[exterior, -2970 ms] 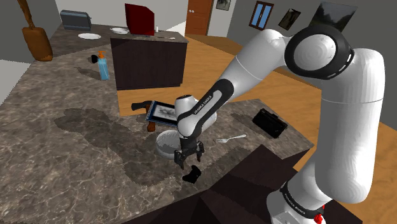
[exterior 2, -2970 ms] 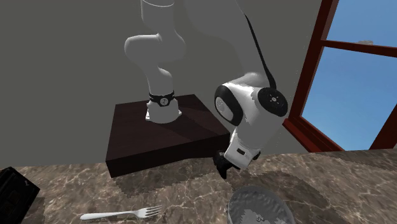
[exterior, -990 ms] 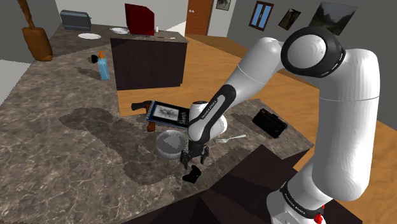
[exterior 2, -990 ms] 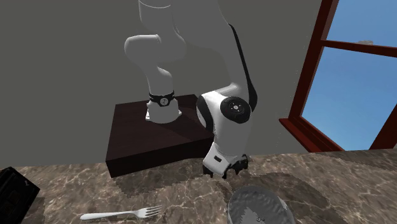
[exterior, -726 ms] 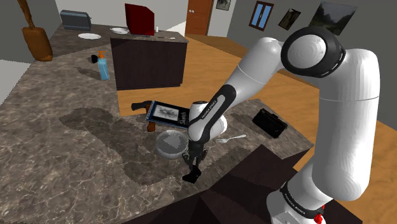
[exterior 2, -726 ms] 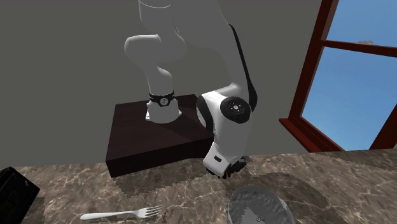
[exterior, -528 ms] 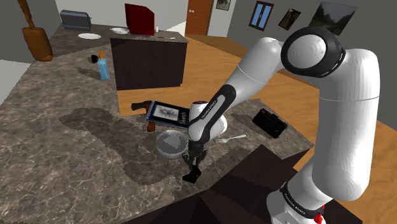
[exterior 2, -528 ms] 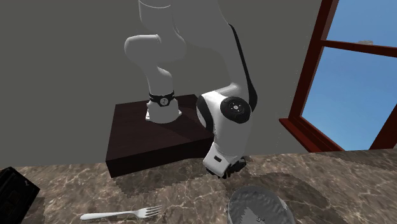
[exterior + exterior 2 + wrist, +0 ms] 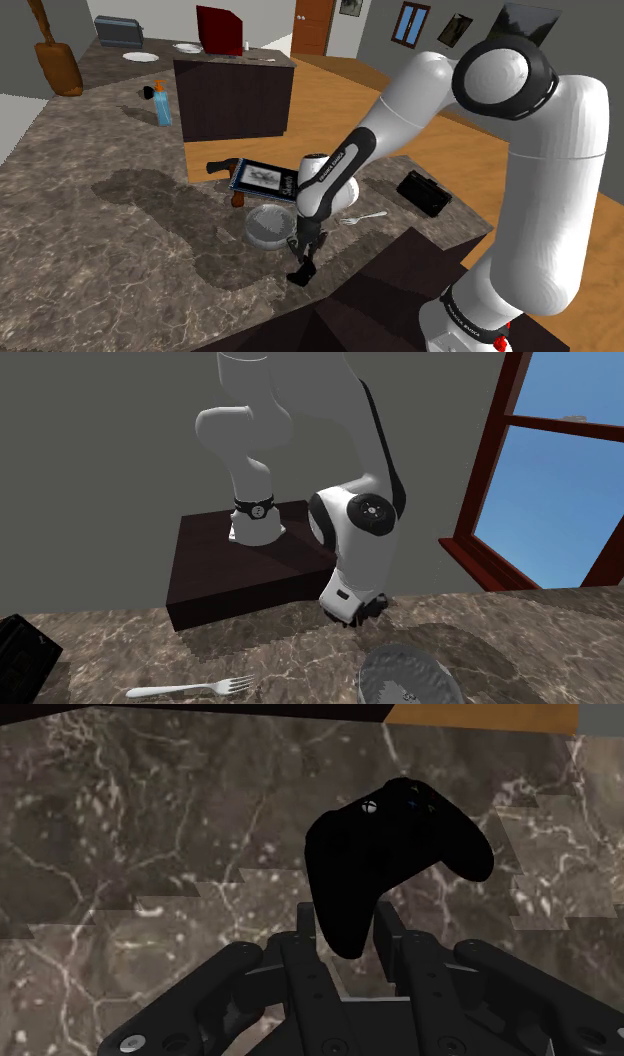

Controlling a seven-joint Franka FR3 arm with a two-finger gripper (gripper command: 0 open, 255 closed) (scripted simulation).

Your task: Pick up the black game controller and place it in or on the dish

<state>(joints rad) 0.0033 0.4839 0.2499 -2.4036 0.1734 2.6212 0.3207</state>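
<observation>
The claw [image 9: 345, 926] was clamped on one handle of the black controller [image 9: 400, 844], a finger on either side, with the body and the other handle sticking out beyond them. In the shoulder view the controller hung low over the marble bench [image 9: 120, 240], just beside the grey dish [image 9: 266, 226] — whether it touched the bench was hard to tell. It looked light, rigid and smooth-sided — held off-centre by one handle, it could swivel or slip.
</observation>
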